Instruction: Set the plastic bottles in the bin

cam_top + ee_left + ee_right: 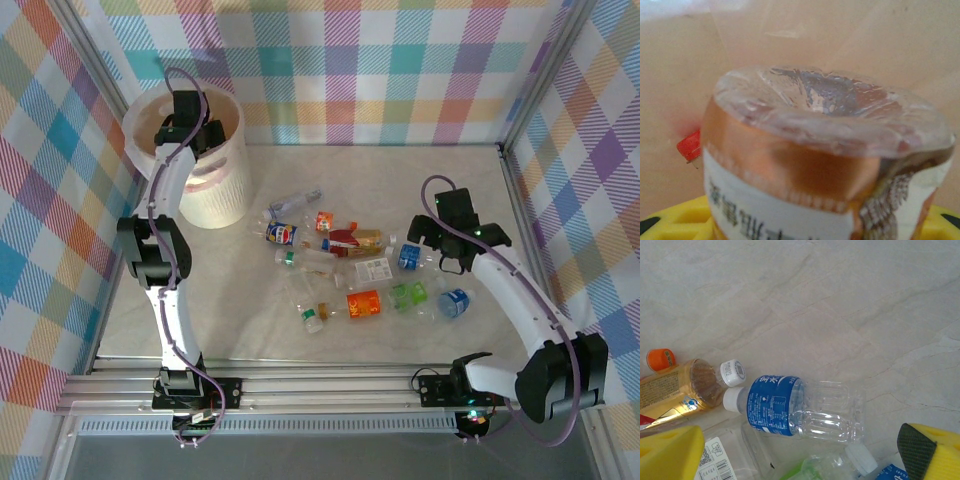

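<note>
Bench (pixel 440 175), middle and slightly right of centre: plastic bottles (pixel 350 272) scattered on their sides, several touching or overlapping. Closest to the near edge are a clear one with a green cap (pixel 312 318), an orange-label one (pixel 363 303), a green-label one (pixel 408 295) and a blue-label one (pixel 455 301) furthest right.

Right gripper (pixel 432 248) hangs over the right end of the cluster, jaws spread wide, grasping nothing. In the right wrist view its 2 yellow fingers (pixel 670 452) frame a blue-label bottle (pixel 795 407) lying flat on the bench, white cap pointing left, not touched by either finger. Just beside that cap are an amber bottle (pixel 675 390) and a second white cap (pixel 733 372), which sits on the amber bottle's neck.

Further back in the cluster: a blue-and-red-label bottle (pixel 282 234), then a clear one (pixel 297 203) nearest the bin.

Bin (pixel 215 195) stands upright in the far-left corner of the bench, apart from the cluster. Left arm (pixel 165 200) goes up over its rim, and the left gripper (pixel 195 138) sits inside the bin's mouth. In the left wrist view it is letting go of a copper-label bottle (pixel 805 165), crumpled clear base pointing away from the camera, yellow fingertips (pixel 675 220) on either side. Bin wall is close behind, with a red cap (pixel 688 146) low at the left against it.
</note>
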You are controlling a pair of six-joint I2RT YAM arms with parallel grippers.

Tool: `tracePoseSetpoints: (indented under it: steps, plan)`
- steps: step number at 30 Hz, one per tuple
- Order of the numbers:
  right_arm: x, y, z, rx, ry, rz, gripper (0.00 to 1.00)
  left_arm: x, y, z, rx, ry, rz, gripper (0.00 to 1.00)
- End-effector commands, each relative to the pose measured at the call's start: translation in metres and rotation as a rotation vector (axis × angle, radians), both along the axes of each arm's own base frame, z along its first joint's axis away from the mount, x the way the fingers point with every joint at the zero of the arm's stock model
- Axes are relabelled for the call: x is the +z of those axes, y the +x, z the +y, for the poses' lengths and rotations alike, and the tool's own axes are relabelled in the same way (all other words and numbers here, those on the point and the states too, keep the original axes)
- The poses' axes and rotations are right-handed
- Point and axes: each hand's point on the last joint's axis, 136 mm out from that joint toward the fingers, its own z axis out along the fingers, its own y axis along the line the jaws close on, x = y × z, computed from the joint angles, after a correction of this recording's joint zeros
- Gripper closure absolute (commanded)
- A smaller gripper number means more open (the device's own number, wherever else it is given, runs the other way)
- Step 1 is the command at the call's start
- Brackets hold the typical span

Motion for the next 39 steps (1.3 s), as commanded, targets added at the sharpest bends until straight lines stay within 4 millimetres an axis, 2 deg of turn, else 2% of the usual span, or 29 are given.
tracePoseSetpoints:
  steps: [1, 12, 20, 24, 29, 39]
  plan:
    - [0.008, 0.003, 0.005, 0.018, 0.008, 0.000, 0.00, -0.016, -0.003, 0.009, 0.019, -0.020, 0.046, 0.45]
    - [0.004, 0.005, 0.008, 0.026, 0.014, 0.015, 0.00, -0.032, -0.004, 0.008, 0.026, -0.038, 0.085, 0.24]
    - [0.005, 0.004, 0.008, 0.032, 0.013, 0.011, 0.00, -0.019, -0.008, 0.008, 0.033, -0.042, 0.067, 0.14]
    - [0.007, 0.003, 0.007, 0.034, 0.010, 0.007, 0.00, 0.000, -0.010, 0.009, 0.042, -0.053, 0.032, 0.12]
    - [0.011, 0.003, 0.007, 0.036, 0.014, -0.009, 0.00, 0.035, -0.018, 0.011, 0.068, -0.056, -0.036, 0.01]
    - [0.012, 0.003, 0.010, 0.047, 0.034, -0.023, 0.00, 0.135, -0.050, 0.011, 0.080, -0.077, -0.245, 0.00]
